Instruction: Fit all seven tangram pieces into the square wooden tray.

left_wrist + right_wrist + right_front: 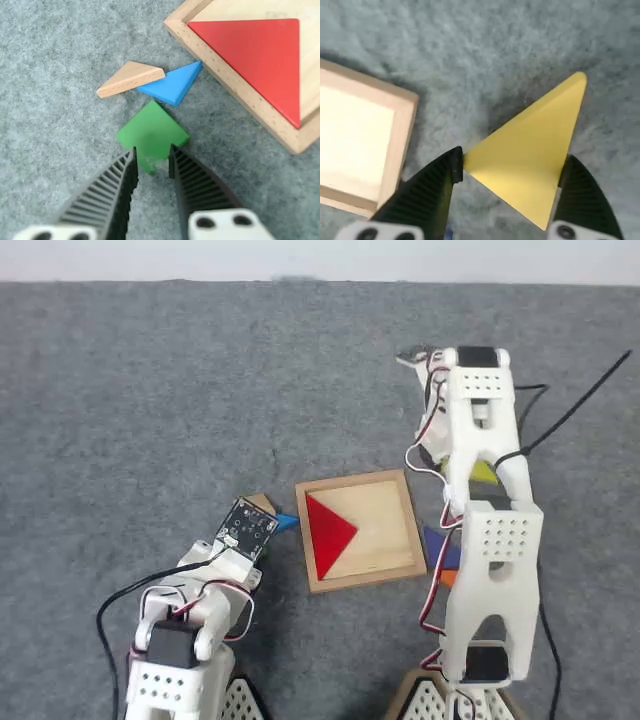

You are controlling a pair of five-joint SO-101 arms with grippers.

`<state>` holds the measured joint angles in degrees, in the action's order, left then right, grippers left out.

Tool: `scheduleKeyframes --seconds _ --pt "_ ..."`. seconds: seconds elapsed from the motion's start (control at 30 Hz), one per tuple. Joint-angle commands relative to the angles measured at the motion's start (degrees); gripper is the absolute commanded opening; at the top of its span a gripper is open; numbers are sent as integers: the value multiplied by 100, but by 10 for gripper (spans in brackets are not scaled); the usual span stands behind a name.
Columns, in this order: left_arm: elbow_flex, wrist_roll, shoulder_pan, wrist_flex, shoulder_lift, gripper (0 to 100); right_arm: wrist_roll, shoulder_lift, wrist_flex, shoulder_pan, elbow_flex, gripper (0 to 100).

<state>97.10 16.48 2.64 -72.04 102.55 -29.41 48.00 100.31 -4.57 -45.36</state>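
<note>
A square wooden tray [352,480] [225,70] [402,145] lies on a grey carpeted table [150,390], between the two arms. Inside it sits a large red wooden triangle [328,532] [260,60]. Its long side runs along the tray wall nearest the left arm, and its square corner points toward the tray's middle.

Just outside that wall lie three pieces in a cluster. A blue wooden triangle [288,522] [172,85] has one tip at the tray's outer wall. A plain unpainted wooden triangle [262,502] [130,79] leans on the blue one, its long axis pointing toward the tray. A green wooden square [152,132] lies flat just beside the blue triangle, turned like a diamond.

The left gripper [152,161] has its jaws a narrow way apart, straddling the green square's near corner. Whether they press on it cannot be told.

The right gripper [514,159] has its jaws spread wide and clamped on a yellow wooden triangle [485,472] [530,160]: one finger at a corner, the other against the opposite edge. A sharp corner points away from the wrist. This piece is near the tray's far corner on the right arm's side, outside it.

A dark blue piece [440,548] and an orange piece [448,578] lie beside the tray, partly under the right arm.
</note>
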Motion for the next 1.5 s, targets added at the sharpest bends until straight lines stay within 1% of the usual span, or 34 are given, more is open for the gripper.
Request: scheduleKeyframes --seconds 0.0,0.13,0.3,0.37,0.43,0.53,0.6,0.73,0.87,0.93,1.07,1.23,1.33,1.47 --pt "-66 44 -35 9 70 98 193 -277 259 -321 -484 248" --pt "-66 44 -35 9 70 98 264 -998 268 -1007 105 248" --pt "-66 44 -35 9 70 98 167 -2607 163 -2062 1793 248" --pt "-66 44 -35 9 70 98 -70 -3160 -207 -2360 2673 248" --pt "-66 44 -35 9 70 98 -299 -3591 -831 -2563 3648 248" --pt "-66 44 -35 9 70 98 -862 -3943 -1771 -2668 4870 248" --pt "-66 44 -35 9 70 98 -1081 -3934 -2185 -2677 5266 248" --pt "-66 44 -35 9 70 98 -1196 -3635 -2448 -2800 5371 248" --pt "-66 44 -35 9 70 98 -1635 -3398 -2589 -2985 5292 248" --pt "-66 44 -35 9 70 98 -1934 -3327 -2563 -2993 5240 248" --pt "-66 44 -35 9 70 98 -2796 -3284 -2387 -2949 5240 248" --pt "-66 44 -35 9 70 98 -3367 -3284 -2404 -2941 5213 251" --pt "-66 44 -35 9 70 98 -3534 -3275 -2404 -2941 5213 251" --pt "-66 44 -35 9 70 98 -3552 -3275 -2352 -2941 5213 257"
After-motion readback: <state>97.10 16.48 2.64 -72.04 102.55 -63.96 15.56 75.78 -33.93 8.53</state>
